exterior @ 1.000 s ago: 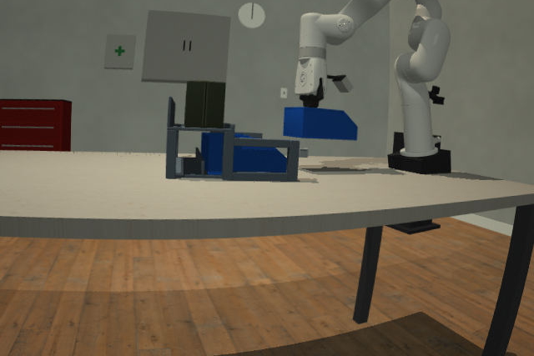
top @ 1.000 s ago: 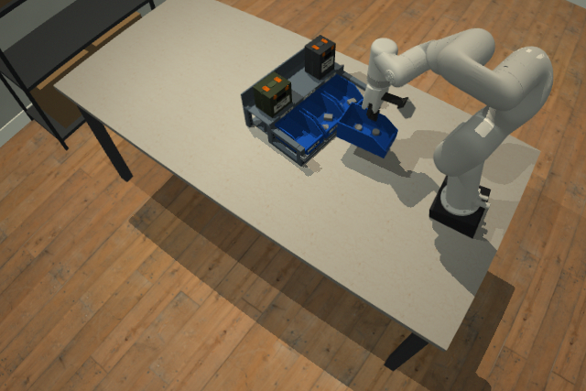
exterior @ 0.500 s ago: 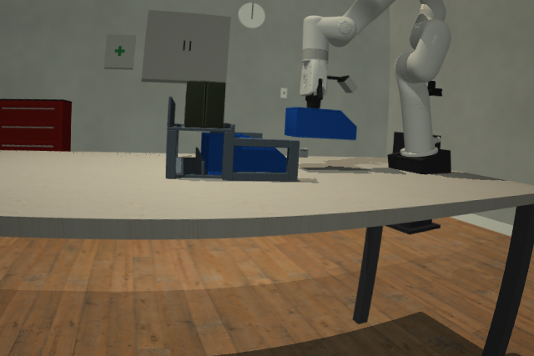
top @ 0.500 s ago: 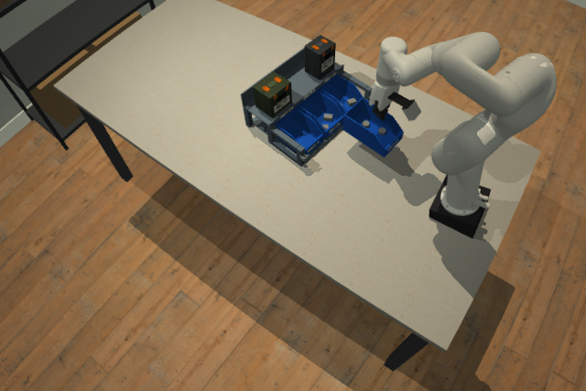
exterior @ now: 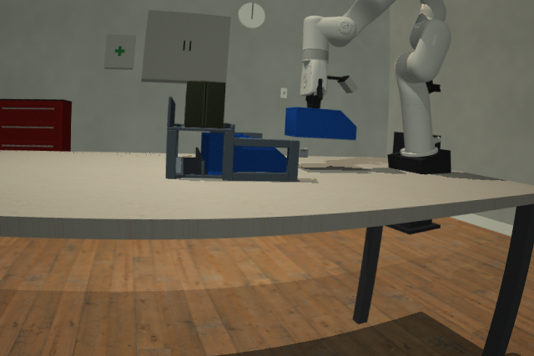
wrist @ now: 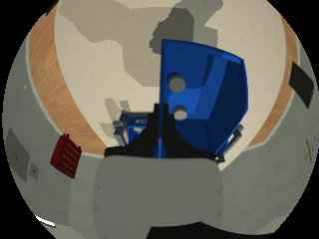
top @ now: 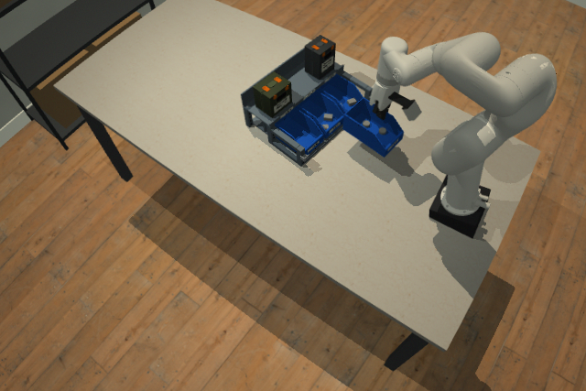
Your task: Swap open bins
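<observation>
My gripper (top: 380, 113) (exterior: 313, 104) (wrist: 160, 112) is shut on a side wall of a blue open bin (top: 384, 139) (exterior: 319, 124) (wrist: 214, 96). The bin hangs level in the air, well above the table (top: 189, 70) (exterior: 129, 197), just to the right of the grey shelf (top: 249, 102) (exterior: 263, 142). Two grey parts (top: 365, 123) (wrist: 175, 84) lie in it. Three blue bins stand in the shelf, open fronts out. The left bin (top: 298, 129) shows no parts. The middle bin (top: 316, 112) and the right bin (top: 341, 89) hold grey parts.
Two dark boxes (top: 273, 93) (top: 320, 56) (exterior: 205, 104) stand on the shelf's upper board, over the bins' rear ends. The robot's base (top: 458, 216) (exterior: 419, 160) is on the table's right end. A black rack (top: 70, 27) stands off the table's far left.
</observation>
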Controlling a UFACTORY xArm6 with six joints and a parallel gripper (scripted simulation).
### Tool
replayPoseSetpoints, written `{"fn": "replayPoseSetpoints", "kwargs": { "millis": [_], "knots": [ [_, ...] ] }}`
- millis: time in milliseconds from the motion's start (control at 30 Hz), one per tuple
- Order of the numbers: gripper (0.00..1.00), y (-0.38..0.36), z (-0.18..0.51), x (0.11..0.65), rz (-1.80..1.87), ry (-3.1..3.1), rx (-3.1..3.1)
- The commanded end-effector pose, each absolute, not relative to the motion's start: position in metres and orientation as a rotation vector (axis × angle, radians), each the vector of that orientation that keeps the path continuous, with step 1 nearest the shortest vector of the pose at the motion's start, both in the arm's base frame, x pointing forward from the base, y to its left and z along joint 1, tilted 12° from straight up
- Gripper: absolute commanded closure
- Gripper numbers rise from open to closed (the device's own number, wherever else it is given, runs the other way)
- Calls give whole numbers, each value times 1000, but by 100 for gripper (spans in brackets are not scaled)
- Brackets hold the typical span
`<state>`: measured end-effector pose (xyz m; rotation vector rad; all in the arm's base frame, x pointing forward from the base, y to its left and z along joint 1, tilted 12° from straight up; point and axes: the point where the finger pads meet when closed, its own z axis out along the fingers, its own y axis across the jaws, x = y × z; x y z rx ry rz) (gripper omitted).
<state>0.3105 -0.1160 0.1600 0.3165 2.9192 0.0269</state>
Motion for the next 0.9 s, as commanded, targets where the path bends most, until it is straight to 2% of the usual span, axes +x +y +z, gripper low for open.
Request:
{"fn": "replayPoseSetpoints", "kwargs": {
  "millis": [0,867],
  "knots": [
    [100,-116,160,312,25,2916,316],
    [100,-117,109,322,25,2916,316]
  ]
}}
